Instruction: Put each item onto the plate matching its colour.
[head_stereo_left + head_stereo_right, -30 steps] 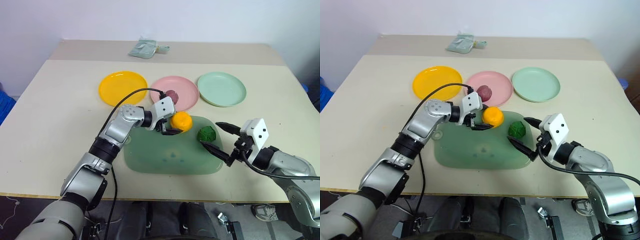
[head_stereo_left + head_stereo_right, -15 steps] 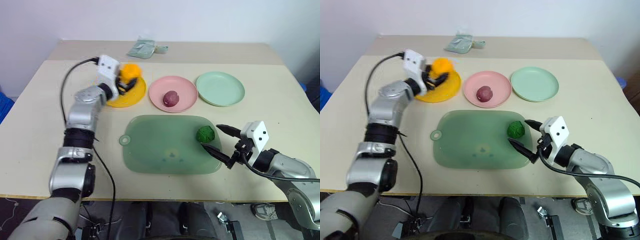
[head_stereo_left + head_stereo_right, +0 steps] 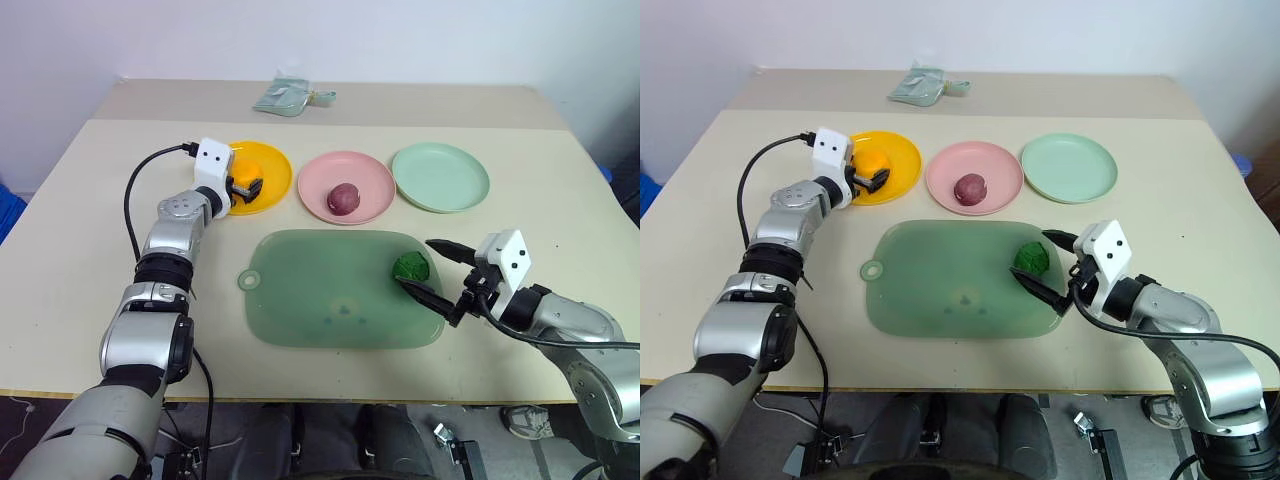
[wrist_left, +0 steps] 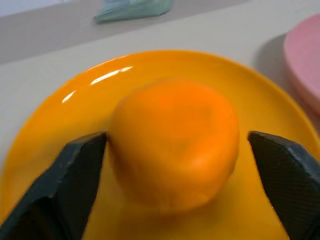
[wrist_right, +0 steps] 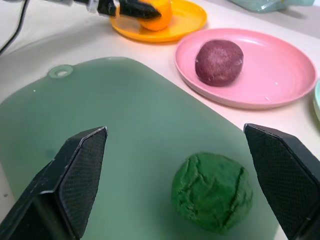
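The orange-yellow puck [image 4: 172, 140] rests on the yellow-orange plate [image 3: 270, 163]. My left gripper [image 3: 247, 189] is level around it and open, with one finger [image 4: 80, 165] at the puck's edge and a gap on the other side. On the pale pink plate [image 3: 372, 172] lies the dark purple-red oval [image 3: 342, 197]. The mint green plate [image 3: 441, 177] holds nothing. Near the right end of the translucent green mat [image 3: 320, 300] sits the bumpy green ball [image 5: 212, 192]. My right gripper [image 5: 175, 131] is open just short of the ball, its fingers spread to either side.
A crumpled pale green packet [image 3: 293, 97] lies at the back of the table. A black cable [image 3: 135, 190] loops off my left wrist over the table's left part. The table's front edge runs just below the mat.
My left arm carried the orange puck from the mat leftward to the yellow plate, set it down, and its fingers spread apart. The right gripper stayed in place.
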Motion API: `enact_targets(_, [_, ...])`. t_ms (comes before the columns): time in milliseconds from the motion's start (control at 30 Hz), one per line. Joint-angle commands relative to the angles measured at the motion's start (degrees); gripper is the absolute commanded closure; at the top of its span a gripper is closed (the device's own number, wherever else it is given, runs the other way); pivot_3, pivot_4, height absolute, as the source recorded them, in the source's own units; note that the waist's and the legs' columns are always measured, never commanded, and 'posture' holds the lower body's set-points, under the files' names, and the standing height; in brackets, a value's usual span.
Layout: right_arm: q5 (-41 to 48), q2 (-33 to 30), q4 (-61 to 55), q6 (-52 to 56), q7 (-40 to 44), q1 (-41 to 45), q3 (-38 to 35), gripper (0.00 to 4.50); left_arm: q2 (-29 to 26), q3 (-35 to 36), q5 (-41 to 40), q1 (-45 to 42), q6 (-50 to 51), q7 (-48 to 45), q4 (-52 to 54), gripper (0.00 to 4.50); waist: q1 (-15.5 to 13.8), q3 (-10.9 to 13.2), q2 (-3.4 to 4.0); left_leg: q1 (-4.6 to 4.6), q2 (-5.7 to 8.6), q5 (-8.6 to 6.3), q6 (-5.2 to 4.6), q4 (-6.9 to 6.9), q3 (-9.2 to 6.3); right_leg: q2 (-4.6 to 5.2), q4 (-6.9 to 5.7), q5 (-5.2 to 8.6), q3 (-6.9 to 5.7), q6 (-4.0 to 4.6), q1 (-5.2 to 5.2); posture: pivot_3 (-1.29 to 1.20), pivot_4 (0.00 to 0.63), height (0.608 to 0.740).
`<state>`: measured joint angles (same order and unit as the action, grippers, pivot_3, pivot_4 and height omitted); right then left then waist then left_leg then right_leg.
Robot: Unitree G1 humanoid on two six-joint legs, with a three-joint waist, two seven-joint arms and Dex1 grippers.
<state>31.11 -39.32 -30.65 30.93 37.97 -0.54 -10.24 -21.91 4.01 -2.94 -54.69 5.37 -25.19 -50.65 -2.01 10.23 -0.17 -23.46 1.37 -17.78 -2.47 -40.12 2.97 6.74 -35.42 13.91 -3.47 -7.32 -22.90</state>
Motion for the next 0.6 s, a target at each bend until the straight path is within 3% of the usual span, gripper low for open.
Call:
enact_targets(33, [-0.35, -0.82, -1.14, 1.14, -1.17, 0.47, -1.40, 0.00, -1.99, 0.38, -0.53, 0.46, -6.07, -2.76, 7.69, 0.06, -0.01, 0.00, 0.00, 0.00, 0.00, 0.00, 0.00, 0.00, 0.01, 0.00, 0.00, 0.00, 0.00, 0.00, 0.00, 0.00, 0.150, 0.740])
enact_targets(200, [-7.04, -0.94, 4.01, 0.99, -3.49, 3.32, 3.36, 0.00, -5.76, -3.19, -5.94, 14.28, -5.28, -19.19, 30.15, 0.06, 0.46, -0.05, 0.07, 0.03, -0.01, -0.01, 0.02, 0.02, 0.03, 0.03, 0.01, 0.00, 0.02, 0.00, 0.01, 0.00, 0.150, 0.740])
enact_targets(500, [-11.69, 1.58, 13.26, -1.71, -3.02, 6.24, 6.72, 0.00, -7.81, -9.53, -13.98, 30.87, 6.99, -30.68, 56.47, 0.06, 0.47, -0.05, 0.09, 0.06, 0.00, 0.00, 0.03, 0.00, 0.00, 0.04, 0.12, 0.00, 0.05, 0.01, 0.05, 0.00, 0.150, 0.740])
enact_targets(600, [-11.25, 2.72, 13.61, -2.48, -2.73, 7.11, 6.27, 0.79, -8.44, -11.02, -14.25, 33.39, 8.99, -31.49, 60.47, 0.00, 0.56, -0.05, 0.10, 0.07, -0.02, 0.01, 0.04, 0.01, -0.01, 0.03, 0.12, 0.01, 0.06, 0.02, 0.04, 0.00, 0.150, 0.740])
